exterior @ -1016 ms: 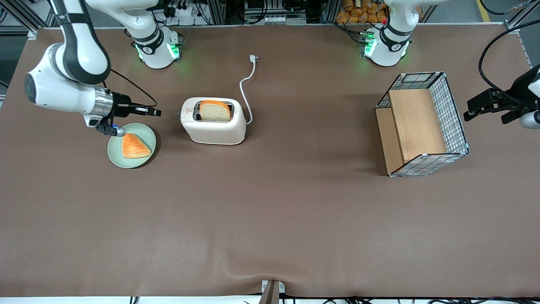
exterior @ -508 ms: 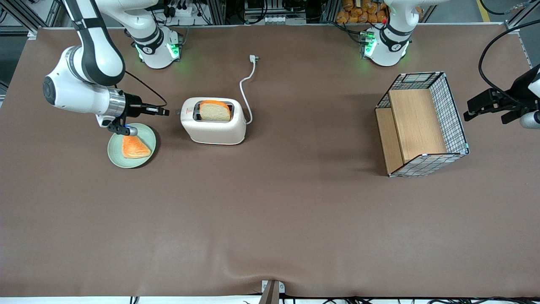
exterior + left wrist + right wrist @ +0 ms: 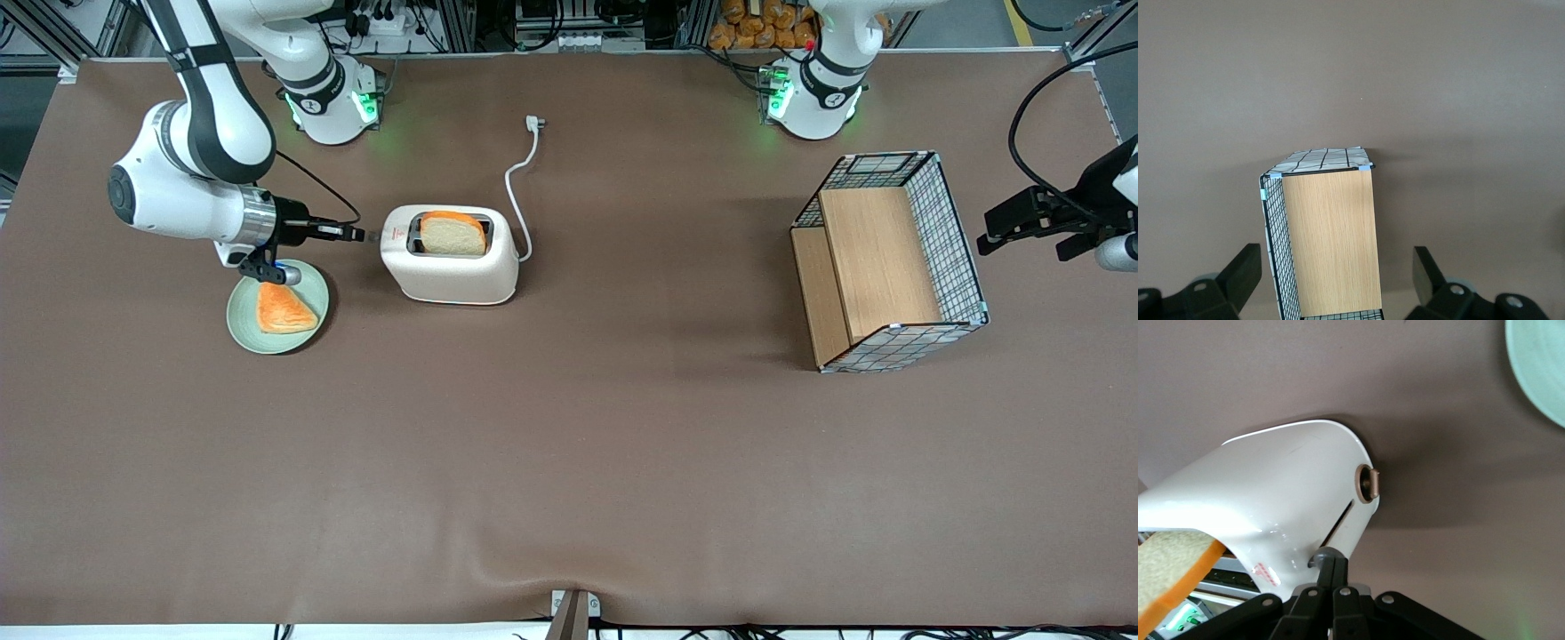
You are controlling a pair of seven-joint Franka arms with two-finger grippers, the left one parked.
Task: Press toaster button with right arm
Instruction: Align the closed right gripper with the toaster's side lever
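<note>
Brown matte cloth (image 3: 569,444); closed slim hand (image 3: 358,235) touching glossy toaster's (image 3: 453,267) knob (image 3: 1321,557) (grey).

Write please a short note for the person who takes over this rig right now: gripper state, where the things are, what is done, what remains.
Gripper: fingers shut together, pointing steeply down, tips at the toaster button on the narrow end of the toaster.
Toaster: upright on the table, a bread slice standing high in its slot; its cord lies unplugged.
Plate with a pastry sits under the right arm's wrist.
Done: approach to the button.
Left: push the lever down; bread is not lowered yet.
</note>
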